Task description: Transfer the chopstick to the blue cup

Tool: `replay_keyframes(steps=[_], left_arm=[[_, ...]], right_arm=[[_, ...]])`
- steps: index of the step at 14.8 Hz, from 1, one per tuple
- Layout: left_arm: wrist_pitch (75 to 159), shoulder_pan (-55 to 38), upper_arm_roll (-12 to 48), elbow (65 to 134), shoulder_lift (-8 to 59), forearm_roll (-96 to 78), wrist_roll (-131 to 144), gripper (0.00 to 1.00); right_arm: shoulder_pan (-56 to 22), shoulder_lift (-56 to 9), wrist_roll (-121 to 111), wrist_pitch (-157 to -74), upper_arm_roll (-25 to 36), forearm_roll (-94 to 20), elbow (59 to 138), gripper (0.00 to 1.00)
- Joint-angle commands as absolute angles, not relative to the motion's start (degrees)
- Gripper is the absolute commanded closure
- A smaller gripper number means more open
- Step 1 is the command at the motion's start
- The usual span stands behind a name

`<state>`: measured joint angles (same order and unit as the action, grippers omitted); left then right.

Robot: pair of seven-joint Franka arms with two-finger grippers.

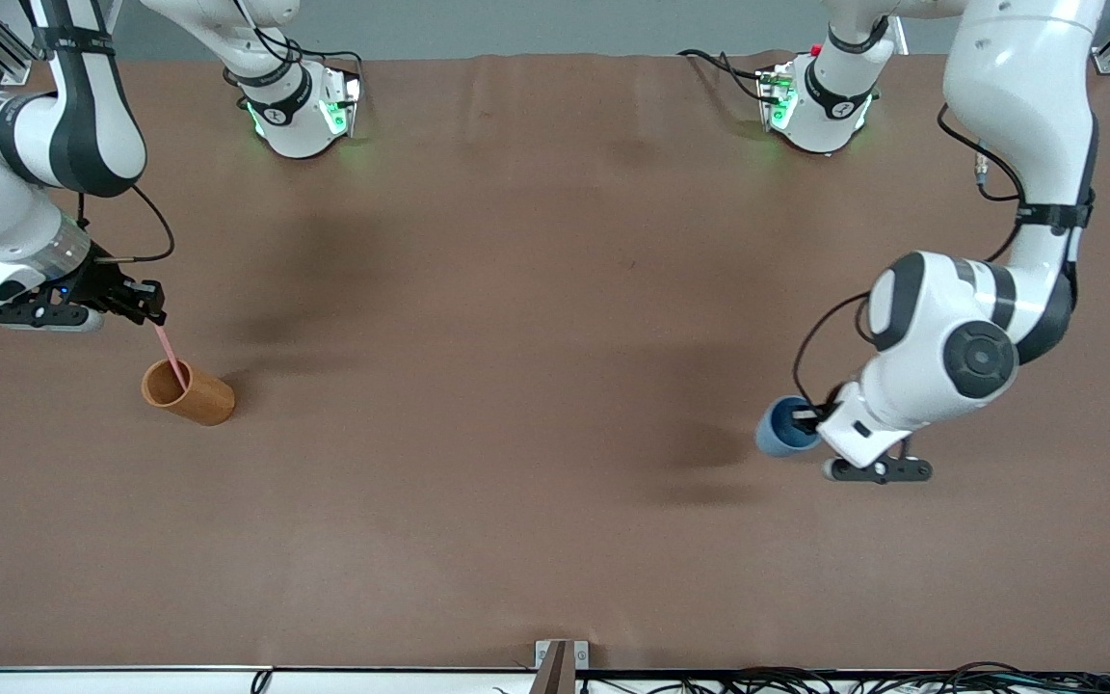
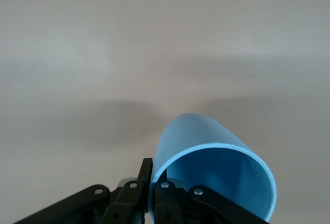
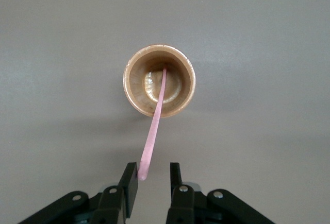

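A thin pale pink chopstick point(image 1: 170, 355) stands leaning in the orange-brown cup point(image 1: 203, 400) near the right arm's end of the table. In the right wrist view the stick point(image 3: 154, 126) rises out of that cup point(image 3: 135, 98). My right gripper point(image 1: 152, 313) is open around the stick's top end point(image 3: 153, 172), and the tip touches one finger point(image 3: 130, 180). My left gripper point(image 1: 810, 419) is shut on the rim of the blue cup point(image 1: 779, 434) near the left arm's end, with one finger inside the cup point(image 2: 196, 131) and one outside point(image 2: 153, 170). The cup looks tilted.
The brown mat point(image 1: 516, 386) covers the table. Both arm bases point(image 1: 300, 116) point(image 1: 815, 111) stand along its edge farthest from the front camera. A small bracket point(image 1: 555, 665) and cables point(image 1: 806, 680) lie along the edge nearest that camera.
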<state>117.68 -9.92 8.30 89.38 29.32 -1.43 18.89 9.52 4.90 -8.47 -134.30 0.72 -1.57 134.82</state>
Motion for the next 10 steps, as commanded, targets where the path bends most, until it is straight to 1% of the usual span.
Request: replay_keyframes(steps=[1,3,5,9,10], left_arm=[[115.4,-11.1,14.5,86.8,29.6,1.2,32.8,1.0],[115.4,-12.1,19.7,86.7,30.7,5.1,43.3,1.0],[115.5,-14.0,22.8,84.1,33.8,7.5,51.3,1.0],[117.3,-20.5,23.3,81.9,39.5,9.4,60.0,1.0],[118.2,-21.3,23.2,81.6,40.6,9.6,61.4,1.0]], right_arm=[[9.9,6.1,-9.4,-136.3,0.3,-3.1,136.7,0.7],[9.7,5.5,-9.3,-136.9,0.3,-3.3,136.7,0.7],[9.8,4.9,-9.3,-137.5,0.3,-3.3,136.7,0.72],[9.8,4.5,-9.3,-137.5,0.3,-3.3,136.8,0.73],[9.8,4.5,-9.2,-137.5,0.3,-3.3,136.8,0.75]])
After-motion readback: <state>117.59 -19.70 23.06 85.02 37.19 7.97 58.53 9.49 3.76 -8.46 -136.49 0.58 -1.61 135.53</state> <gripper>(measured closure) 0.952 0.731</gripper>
